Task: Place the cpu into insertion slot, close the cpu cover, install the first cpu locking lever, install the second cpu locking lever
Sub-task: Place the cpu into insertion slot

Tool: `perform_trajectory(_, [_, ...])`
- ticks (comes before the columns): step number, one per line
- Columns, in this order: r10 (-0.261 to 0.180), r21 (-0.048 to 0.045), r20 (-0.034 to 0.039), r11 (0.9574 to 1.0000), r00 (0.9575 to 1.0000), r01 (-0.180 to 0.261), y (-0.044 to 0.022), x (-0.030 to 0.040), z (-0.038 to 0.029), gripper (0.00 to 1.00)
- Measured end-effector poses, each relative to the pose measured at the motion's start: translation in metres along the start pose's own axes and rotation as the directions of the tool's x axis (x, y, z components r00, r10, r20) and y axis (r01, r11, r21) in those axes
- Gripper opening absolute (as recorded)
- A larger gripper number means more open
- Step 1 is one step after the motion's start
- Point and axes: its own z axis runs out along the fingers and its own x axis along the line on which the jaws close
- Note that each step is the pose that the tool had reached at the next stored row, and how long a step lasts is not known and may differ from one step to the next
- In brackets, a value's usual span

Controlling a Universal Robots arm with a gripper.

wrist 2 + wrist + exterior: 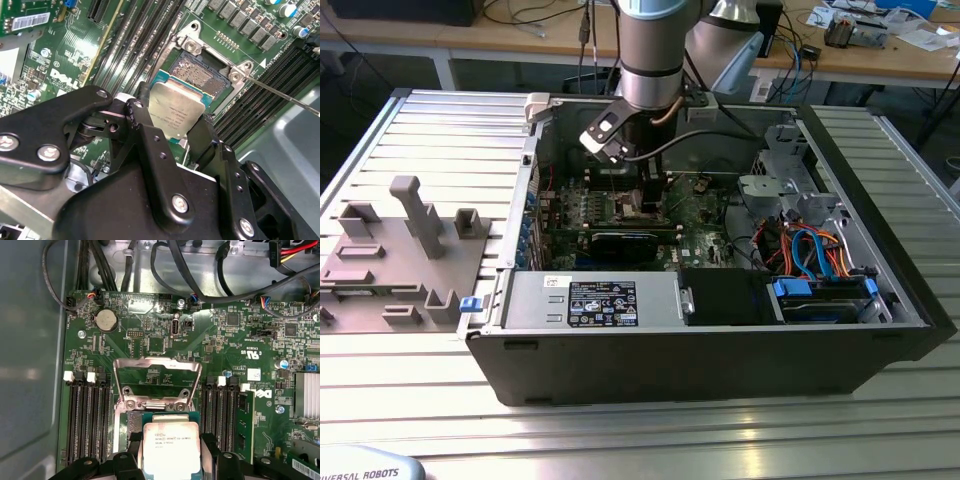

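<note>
**One cpu, one slot, one cover**

My gripper (175, 127) is clamped on the one cpu (177, 111), two fingers on opposite edges, hanging just over the single insertion slot (201, 75), whose contacts are bare. The first wrist view adds the one cpu cover (155, 363), flipped up open. The exterior view gives the whole computer case (720, 360).

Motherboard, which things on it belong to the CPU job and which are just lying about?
Job: cpu, held in the pincer; insertion slot; cpu cover, standing open.
Lying about: coin battery; memory module; black cables.
</note>
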Motion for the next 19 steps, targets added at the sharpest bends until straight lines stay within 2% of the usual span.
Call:
perform_trajectory(5, [0.007, 0.0001, 0.0002, 1.0, 1.0, -0.007, -0.003, 0.0016, 0.0032, 0.55])
perform_trajectory(10, [0.037, 0.001, 0.0019, 0.9993, 0.9993, -0.037, -0.0039, 0.0037, 0.0081, 0.55])
perform_trajectory(14, [0.039, 0.0009, 0.0018, 0.9992, 0.9992, -0.039, -0.0074, 0.0048, 0.0098, 0.55])
perform_trajectory(19, [0.047, 0.0011, 0.0023, 0.9989, 0.9989, -0.047, -0.0086, 0.0097, 0.0128, 0.55])
